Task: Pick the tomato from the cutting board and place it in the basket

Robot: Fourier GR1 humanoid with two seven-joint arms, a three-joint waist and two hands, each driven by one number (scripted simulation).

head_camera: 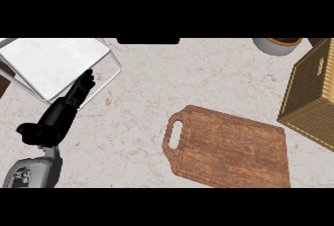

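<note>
Counter (195,75): cutting board (231,148) apart from hand (63,114)

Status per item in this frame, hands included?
Cutting board: flat on the counter, nothing on it.
Basket: at right edge, cut off, inside not visible.
Tomato: not visible.
Left hand: open, fingers straight, tips over the white tray.
Right hand: not in view.
Pot: upright at top edge.

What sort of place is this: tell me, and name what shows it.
Probably a kitchen counter: a wooden cutting board lies on a marbled top, with a wicker basket to its right.
</note>
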